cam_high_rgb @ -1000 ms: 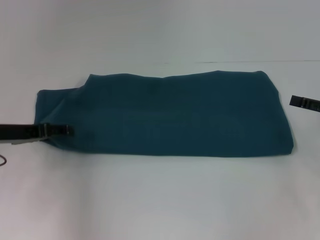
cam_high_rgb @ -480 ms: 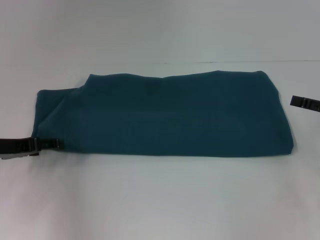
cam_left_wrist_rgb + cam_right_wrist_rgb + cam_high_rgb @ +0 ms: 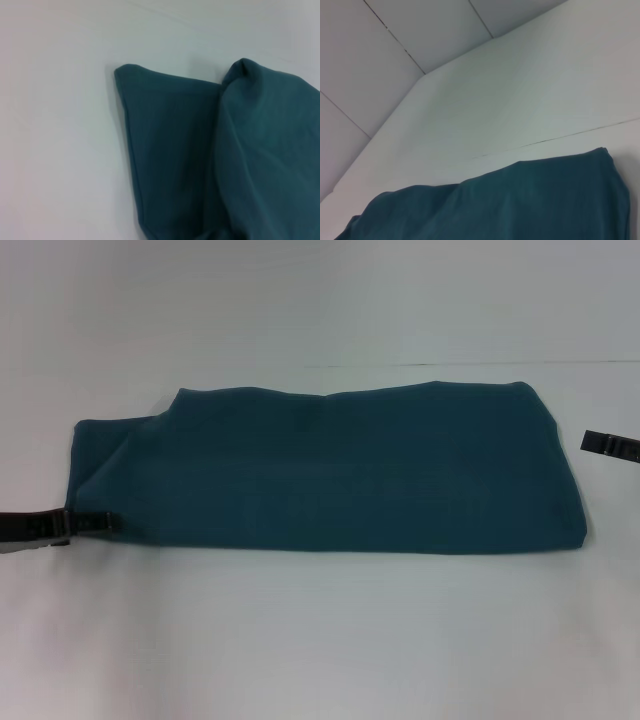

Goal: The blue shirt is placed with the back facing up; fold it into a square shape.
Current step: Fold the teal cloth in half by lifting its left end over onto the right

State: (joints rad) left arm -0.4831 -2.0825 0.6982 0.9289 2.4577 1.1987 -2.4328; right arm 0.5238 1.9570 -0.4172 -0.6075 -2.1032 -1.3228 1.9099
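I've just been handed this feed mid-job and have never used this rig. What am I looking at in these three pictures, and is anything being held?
This is a two-armed robot folding a garment. The wide picture comes from a camera on its head, looking down at a white table. On it lies the blue shirt, already folded into a long band. The thin dark bar at that view's left edge is the left gripper, at the shirt's near left corner; whether it grips cloth cannot be told. The dark tip at the right edge is the right gripper, apart from the shirt, holding nothing visible. The other two pictures come from cameras on each wrist: the left one shows the shirt's sleeve end, the right one its far edge. Neither shows fingers.
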